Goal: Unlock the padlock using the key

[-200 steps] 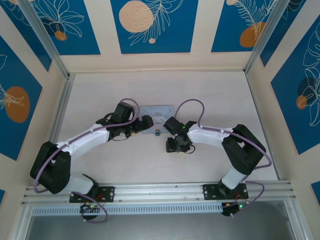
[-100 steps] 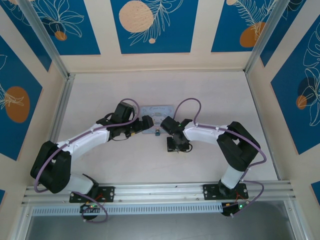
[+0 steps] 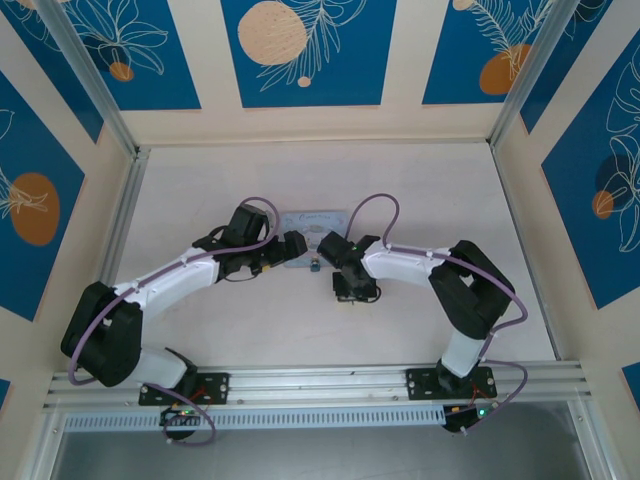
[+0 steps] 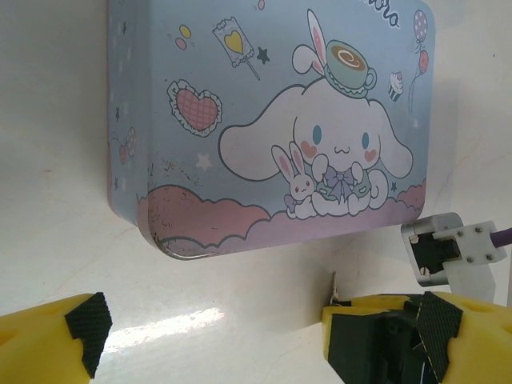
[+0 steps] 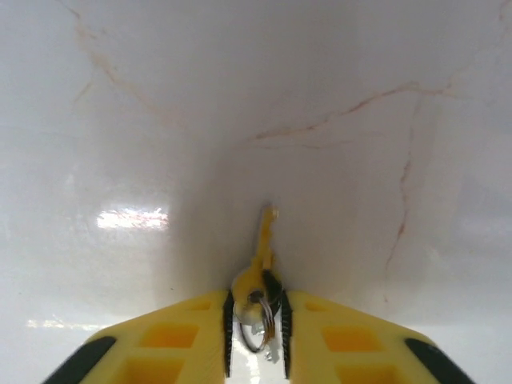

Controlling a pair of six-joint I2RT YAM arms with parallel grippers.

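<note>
Just off the near edge of the tin (image 4: 272,120), the left gripper (image 4: 260,320) hangs low, its yellow fingers (image 4: 44,340) spread wide with nothing between them. From the tin's right, the right arm folds in with its elbow out. The right gripper (image 5: 258,310) is pinched on the key (image 5: 262,248), blade pointing ahead over the table (image 5: 360,120). The padlock (image 3: 314,265) lies on the table just near of the tin, between both grippers. It is a teal speck, its shackle too small to make out.
</note>
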